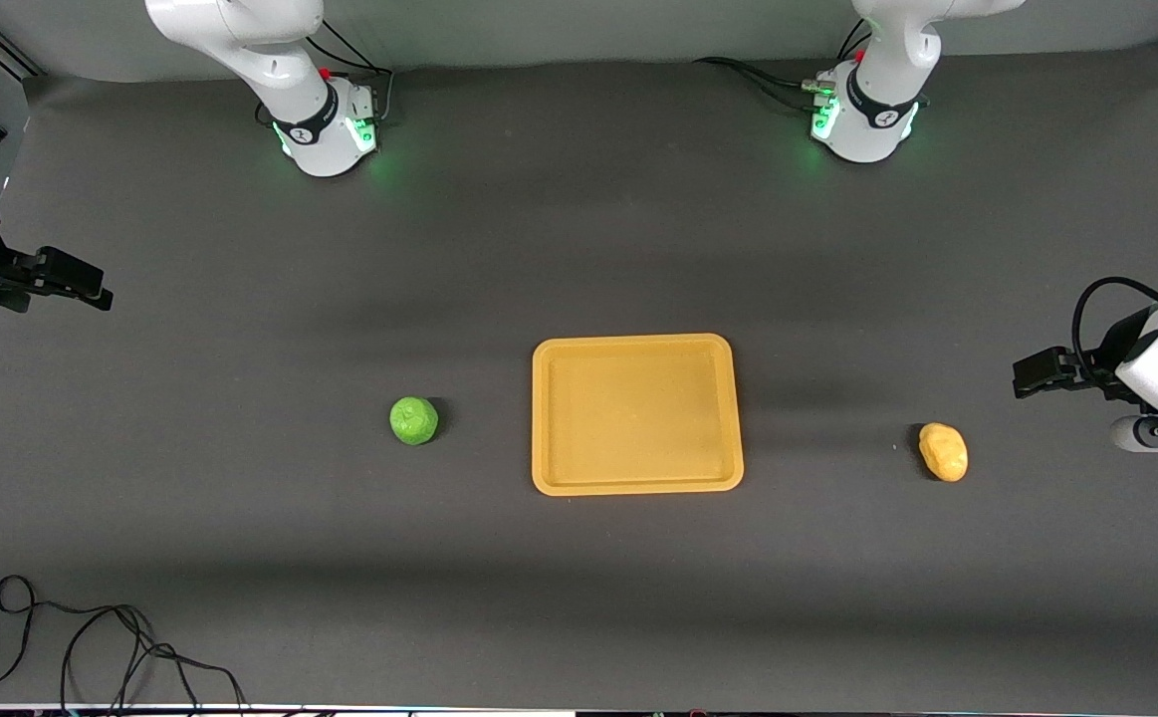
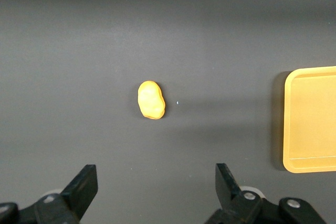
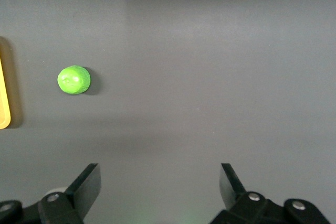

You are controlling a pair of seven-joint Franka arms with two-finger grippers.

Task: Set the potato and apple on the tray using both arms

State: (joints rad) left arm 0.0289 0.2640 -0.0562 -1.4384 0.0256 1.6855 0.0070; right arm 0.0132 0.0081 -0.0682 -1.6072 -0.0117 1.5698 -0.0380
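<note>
lying nearest the front camera, a black cable (image 1: pixel 91 647) loops on the dark desk (image 1: pixel 579 578) toward the right arm's end. a little farther from the camera, the potato (image 1: pixel 943 451) rests on the desk toward the left arm's end, well apart from the tray (image 1: pixel 636 484). the apple (image 1: pixel 413 420) sits on the desk toward the right arm's end, slightly farther from the camera than the potato and near the tray without touching it. the tray lies flat between the two fruits, with nothing on it.

left tool (image 1: pixel 1022 380) hangs at the left arm's end of the desk, over bare desk near the potato; fingers (image 2: pixel 81 186) spread wide, nothing between them. right tool (image 1: pixel 91 295) hangs at the right arm's end, over bare desk well apart from the apple; fingers (image 3: pixel 89 184) likewise spread wide and empty.

farthest from the camera, both arm bases (image 1: pixel 332 134) stand lit green along the desk's edge.
</note>
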